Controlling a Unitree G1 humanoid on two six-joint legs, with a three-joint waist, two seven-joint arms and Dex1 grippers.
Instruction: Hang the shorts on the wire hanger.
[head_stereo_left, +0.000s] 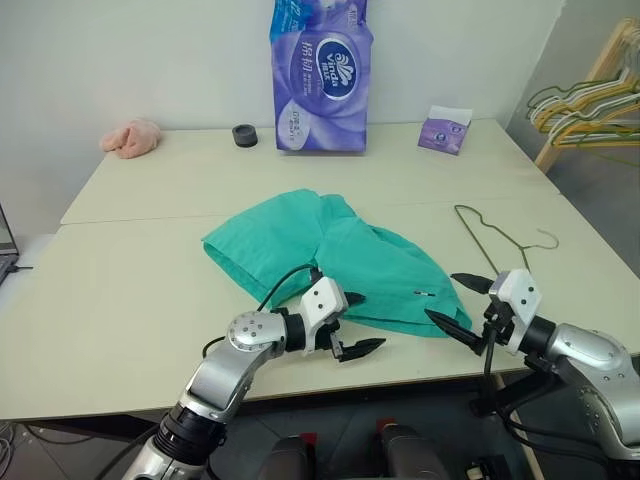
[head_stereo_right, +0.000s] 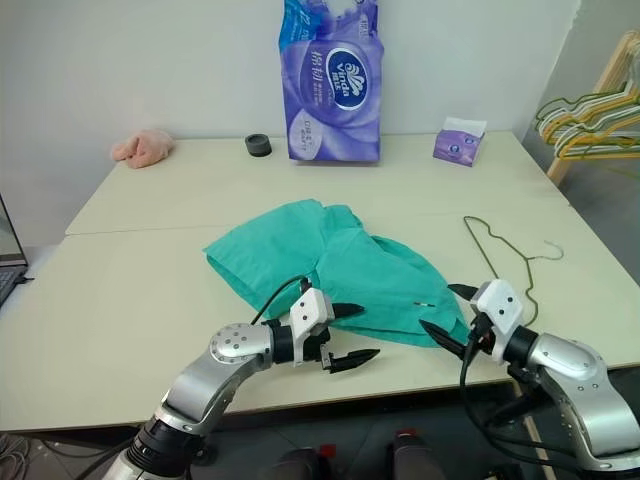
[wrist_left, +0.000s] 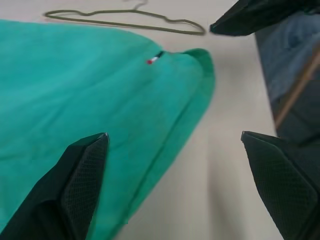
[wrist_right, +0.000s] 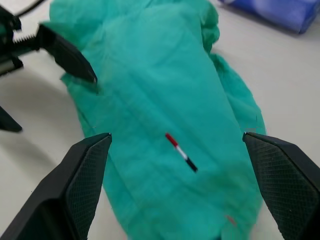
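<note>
the shorts (head_stereo_left: 335, 262) lie crumpled at table centre, the wire hanger (head_stereo_left: 497, 243) just beside them at 3 o'clock. left gripper (head_stereo_left: 358, 324) and right gripper (head_stereo_left: 462, 304), both released, flank the near hem. a pinch may catch one layer, so the cloth bunches.

Bright even light, faint shadows, wrist views perhaps soft

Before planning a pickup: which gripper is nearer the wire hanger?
Right. The right gripper hovers open just beside the wire hanger; the left gripper is open across the shorts from it.
</note>
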